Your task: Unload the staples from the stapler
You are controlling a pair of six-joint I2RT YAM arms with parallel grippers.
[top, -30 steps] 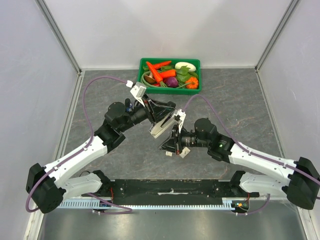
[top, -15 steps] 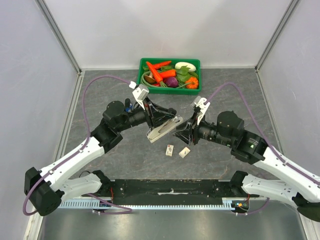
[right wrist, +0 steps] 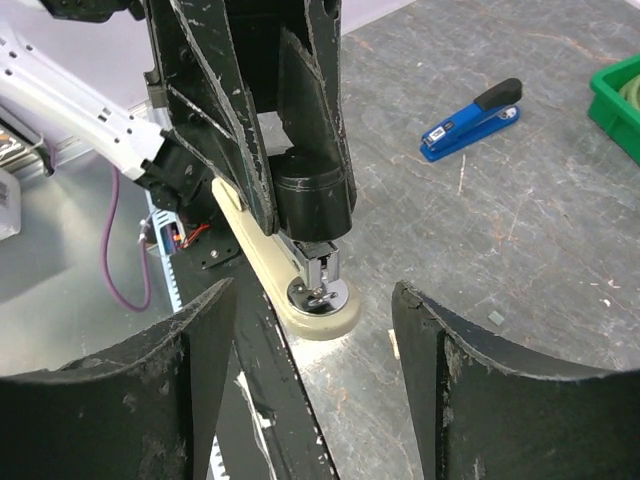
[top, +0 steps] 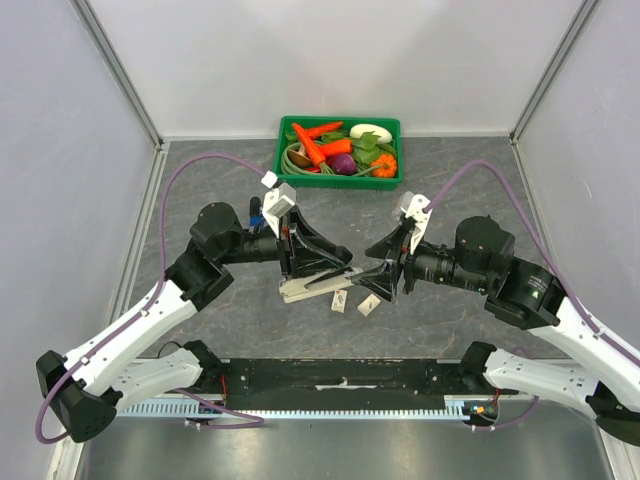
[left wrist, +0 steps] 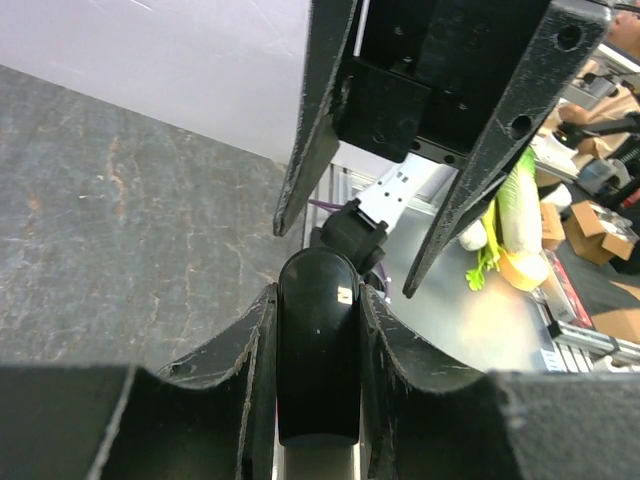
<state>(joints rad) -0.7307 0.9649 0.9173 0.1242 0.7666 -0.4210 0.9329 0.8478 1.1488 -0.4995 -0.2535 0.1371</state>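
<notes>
Two left fingers clamp the stapler; right fingers gape, seemingly clear of its nose.

You see the stapler with a glossy black plastic top, smooth cream base and shiny metal plate; the surface looks matt, stone-like.

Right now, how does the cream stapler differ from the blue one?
The cream stapler is clamped in the left tool; the blue stapler lies free on the table. The cream stapler's body is cream-white with a black top; the blue stapler is blue with a black handle. Both are long and narrow.
</notes>
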